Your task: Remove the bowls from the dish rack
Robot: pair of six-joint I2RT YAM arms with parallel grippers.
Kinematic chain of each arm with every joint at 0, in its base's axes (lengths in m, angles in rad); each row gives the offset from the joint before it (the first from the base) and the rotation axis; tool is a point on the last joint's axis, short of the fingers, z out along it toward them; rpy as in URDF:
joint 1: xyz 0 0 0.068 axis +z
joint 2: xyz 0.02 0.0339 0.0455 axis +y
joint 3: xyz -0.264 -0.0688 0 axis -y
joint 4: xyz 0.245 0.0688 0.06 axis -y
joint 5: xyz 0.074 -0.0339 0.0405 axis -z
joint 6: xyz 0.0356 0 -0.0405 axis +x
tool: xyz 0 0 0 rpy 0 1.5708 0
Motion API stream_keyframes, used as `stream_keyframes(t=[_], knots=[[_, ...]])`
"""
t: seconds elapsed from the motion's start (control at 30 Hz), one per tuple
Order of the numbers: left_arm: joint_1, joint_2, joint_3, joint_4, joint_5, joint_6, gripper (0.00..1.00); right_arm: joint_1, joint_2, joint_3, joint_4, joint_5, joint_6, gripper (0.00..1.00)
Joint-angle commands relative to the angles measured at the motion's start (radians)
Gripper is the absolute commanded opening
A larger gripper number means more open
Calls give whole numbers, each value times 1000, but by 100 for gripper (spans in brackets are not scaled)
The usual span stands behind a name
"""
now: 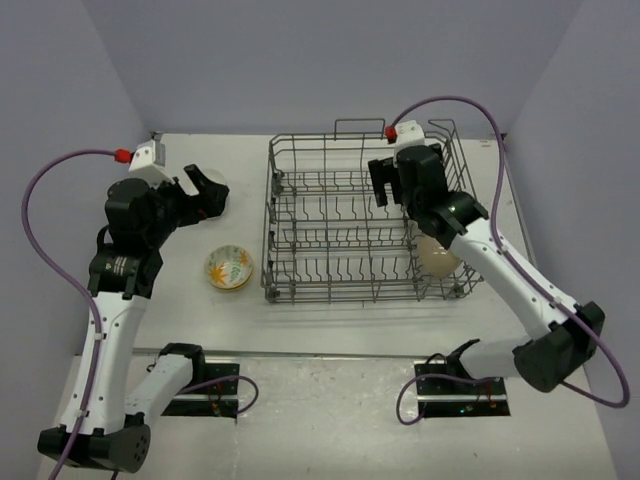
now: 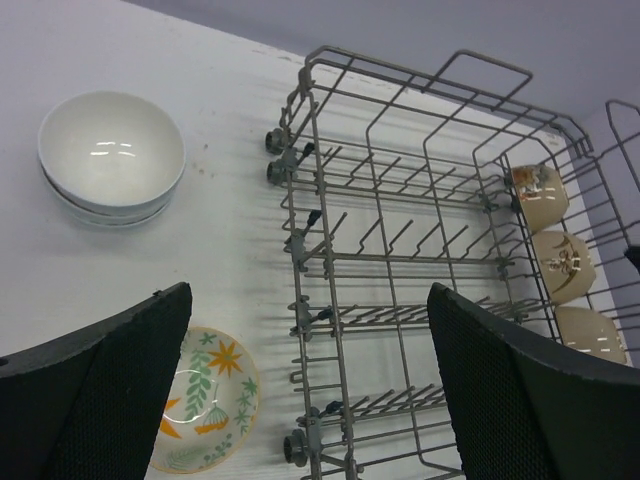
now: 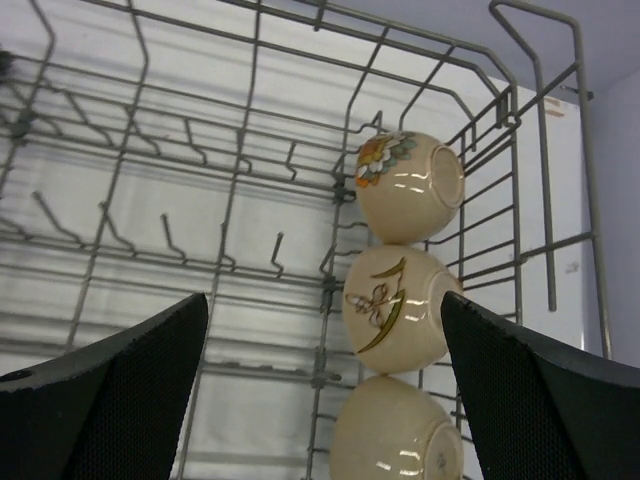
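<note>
The dish rack stands in the middle of the table. Along its right side three beige bowls lie on their sides in a row: one with a flower, one with a leaf sprig, one plain. My right gripper hangs open above them, empty, the sprig bowl between its fingers' lines but untouched. Left of the rack, white bowls sit stacked on the table, and a yellow floral bowl sits nearer. My left gripper is open and empty above the table, by the white bowls.
The rack's left and middle rows hold only upright tines. Its raised handle loops stand at the far end and right side. Purple cables arc off both arms. Grey walls close in the table on three sides.
</note>
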Motion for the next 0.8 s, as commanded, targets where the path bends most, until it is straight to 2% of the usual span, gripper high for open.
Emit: stream_keyframes(t=[0.0,0.1,0.23,0.4,0.53,0.77], knots=[[-13,18,39,2,137,113,100,-57,127,113,-7,99,-79,99],[-42,50,36,8,180,115,100,-112,234,188,-4,66,-163,99],[-59,-3,-57,31,65,124,100,-131,431,303,-13,95,-304,99],[-61,-28,-191,105,-39,130,100,-132,529,386,-12,128,-341,99],[-62,-31,-217,107,-56,133,100,-140,630,435,-12,226,-389,99],[-95,-111,-247,87,-199,136,100,-177,701,408,-2,234,-389,99]])
